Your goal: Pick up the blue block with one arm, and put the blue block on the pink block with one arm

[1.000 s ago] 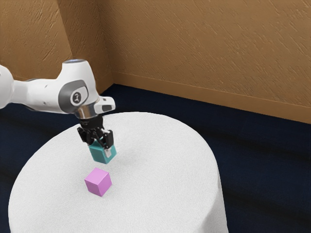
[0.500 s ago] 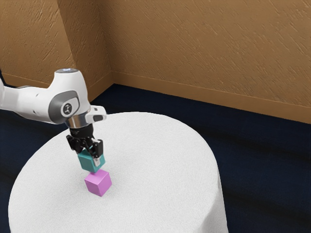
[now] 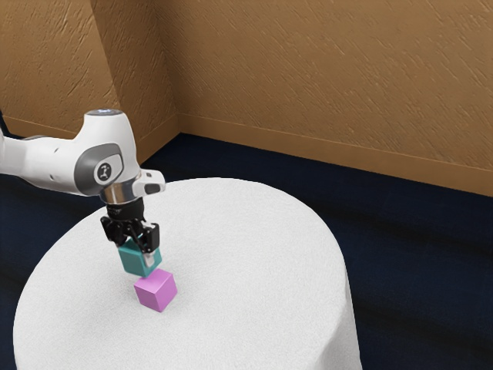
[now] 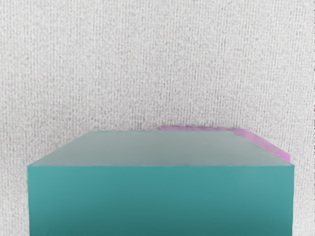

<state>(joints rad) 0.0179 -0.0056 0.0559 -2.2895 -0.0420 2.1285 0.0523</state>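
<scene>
The teal-blue block (image 3: 137,262) hangs in the air, with my gripper (image 3: 137,248) shut on it from two sides. It sits just above and slightly toward the exterior view's left of the pink block (image 3: 155,290), which rests on the white round table (image 3: 254,254). In the wrist view the blue block (image 4: 160,191) is large under my hand. A thin edge of the pink block (image 4: 261,140) peeks out beyond its far corner.
The round table's edge curves close on the exterior view's left of the blocks. Dark blue floor (image 3: 416,231) and a brown wall (image 3: 323,69) surround the table.
My gripper has carried the blue block down and toward the exterior view's left, from beside and above the pink block to nearly over it.
</scene>
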